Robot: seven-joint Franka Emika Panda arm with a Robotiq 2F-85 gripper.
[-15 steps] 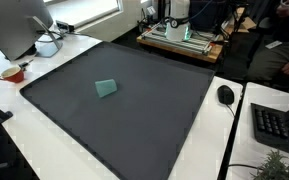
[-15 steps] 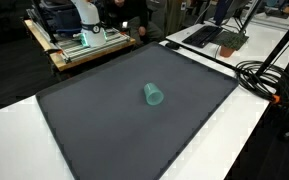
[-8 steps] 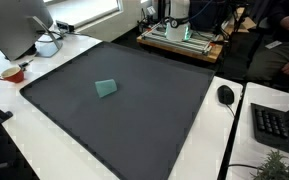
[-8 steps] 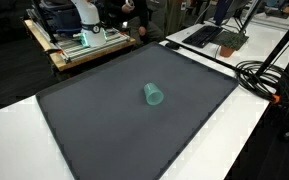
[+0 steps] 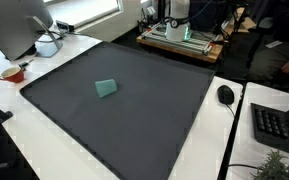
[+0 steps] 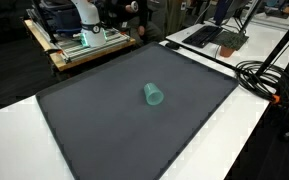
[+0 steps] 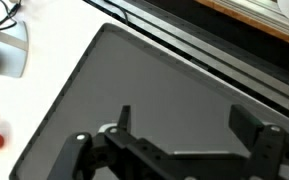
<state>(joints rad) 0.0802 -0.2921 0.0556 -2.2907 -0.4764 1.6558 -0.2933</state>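
1. The gripper has shifted since the earlier frames; the white table [image 6: 14,140] is carrying a dark mat [image 5: 134,115].
2. Fingers [image 7: 124,120] are hanging apart and empty over a mat corner.
3. Teal cup [image 5: 106,88] is lying on its side mid-mat, outside the wrist view and well apart from them.

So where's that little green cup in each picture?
In an exterior view: the green cup lies on its side, just left of centre on the dark mat.
In an exterior view: the green cup lies just right of centre.
Wrist view: not in it.
Shared landmark: the dark mat.
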